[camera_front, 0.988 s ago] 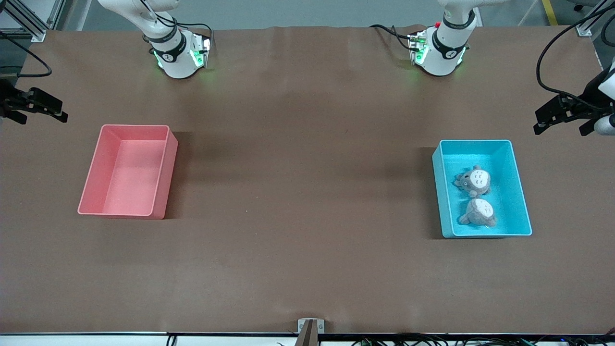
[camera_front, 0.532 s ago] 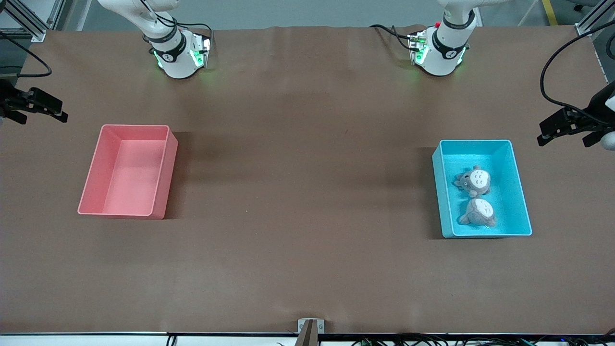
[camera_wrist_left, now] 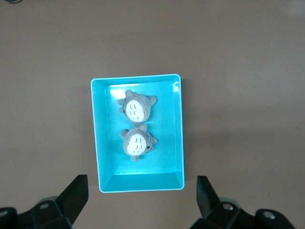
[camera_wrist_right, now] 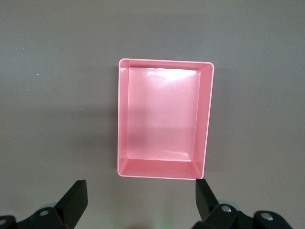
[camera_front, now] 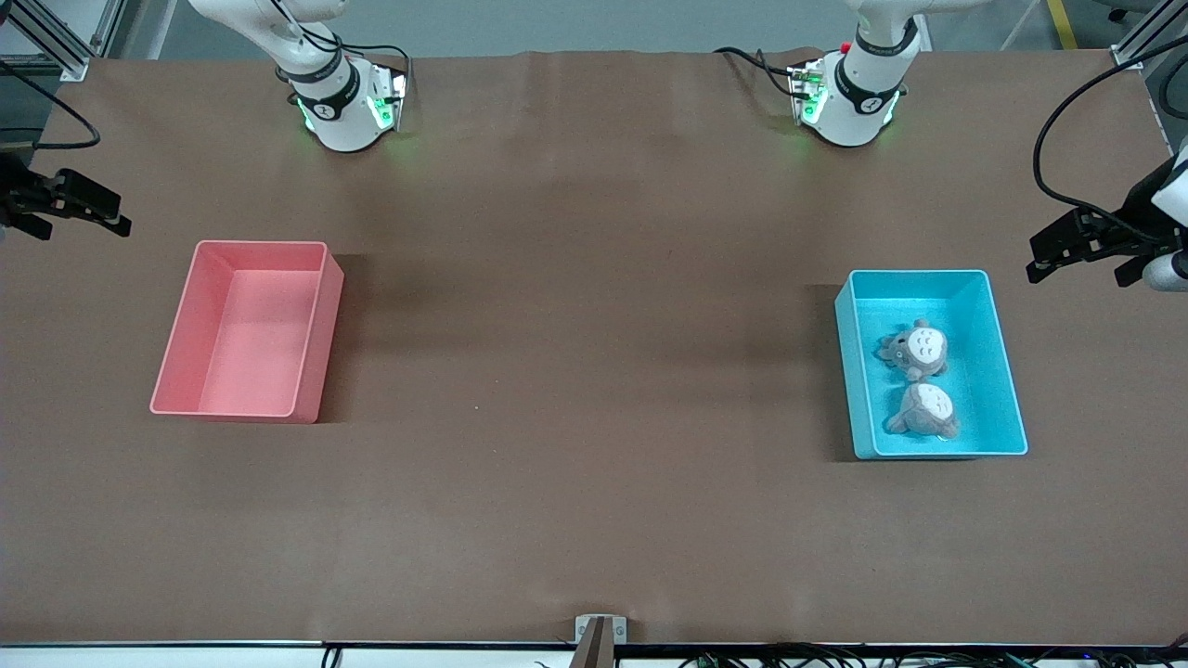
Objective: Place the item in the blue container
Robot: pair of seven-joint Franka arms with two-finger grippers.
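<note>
On your brown table (camera_front: 594, 278), the blue container (camera_front: 1007, 390) sat toward the left arm's end, holding two grey plush toys (camera_front: 914, 351) (camera_front: 923, 411). The pink bin (camera_front: 311, 353) sat toward the right arm's end. Your left gripper (camera_front: 1081, 250) and right gripper (camera_front: 70, 209) hung spread wide over the table's ends.

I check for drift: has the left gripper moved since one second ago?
Yes. The left gripper sits slightly lower in the front view, closer to the blue container rim.

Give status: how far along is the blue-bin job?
Looks done: two grey plush toys lie in the rectangular cyan-blue plastic bin. In hand: nothing; left tool and right tool open, off at the table's ends. Left: nothing loose visible; pink plastic bin empty.
</note>
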